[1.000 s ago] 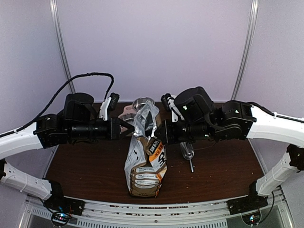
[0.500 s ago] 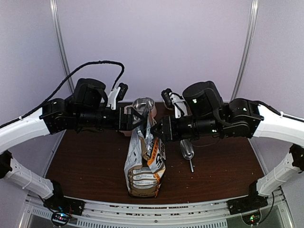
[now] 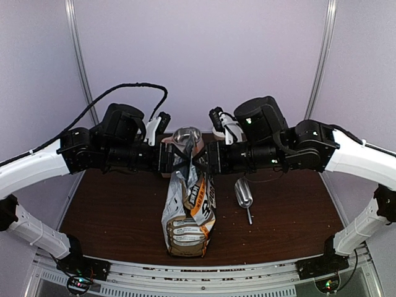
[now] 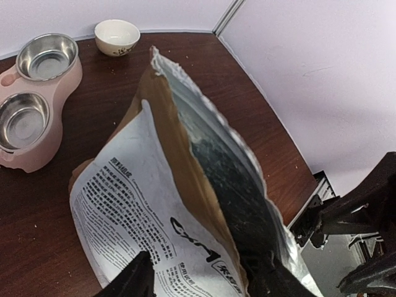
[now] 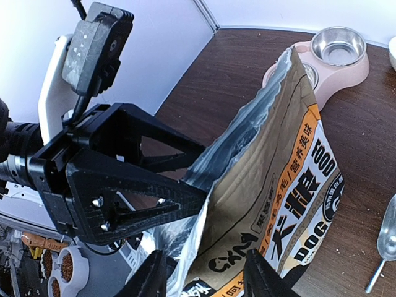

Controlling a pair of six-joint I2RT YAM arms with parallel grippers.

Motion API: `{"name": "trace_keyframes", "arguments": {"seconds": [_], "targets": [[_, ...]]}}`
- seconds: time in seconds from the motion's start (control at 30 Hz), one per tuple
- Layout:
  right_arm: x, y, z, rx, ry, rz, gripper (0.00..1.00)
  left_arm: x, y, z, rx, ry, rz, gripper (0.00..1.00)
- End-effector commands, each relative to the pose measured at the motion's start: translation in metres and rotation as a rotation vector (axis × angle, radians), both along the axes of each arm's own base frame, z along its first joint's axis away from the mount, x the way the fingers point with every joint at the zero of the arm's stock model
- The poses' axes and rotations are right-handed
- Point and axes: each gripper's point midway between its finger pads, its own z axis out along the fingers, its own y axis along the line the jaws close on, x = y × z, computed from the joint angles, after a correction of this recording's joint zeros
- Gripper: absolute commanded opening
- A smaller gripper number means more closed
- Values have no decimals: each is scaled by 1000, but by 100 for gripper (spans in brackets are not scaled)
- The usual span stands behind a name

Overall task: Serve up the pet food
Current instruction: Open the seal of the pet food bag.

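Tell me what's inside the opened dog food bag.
Through the open mouth of the bag, only crinkled silver lining shows, fading into dark shadow lower down. No kibble can be made out; the bag's own walls hide whatever sits deeper.

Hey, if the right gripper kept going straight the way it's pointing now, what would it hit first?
The dog food bag: its open top sits inside the right gripper. Just behind it, probably, comes the left gripper facing it.
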Motion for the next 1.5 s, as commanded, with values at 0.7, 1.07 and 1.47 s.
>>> {"name": "trace_keyframes", "arguments": {"seconds": [0.7, 1.07, 1.47], "targets": [[29, -17, 2, -142, -74, -130, 0, 7, 11, 22, 31, -69, 29, 0], [41, -101, 12, -282, -125, -318, 0, 26, 55, 56, 244, -191, 165, 0], [33, -89, 31, -226, -143, -221, 46, 17, 42, 44, 125, -136, 131, 0]]}}
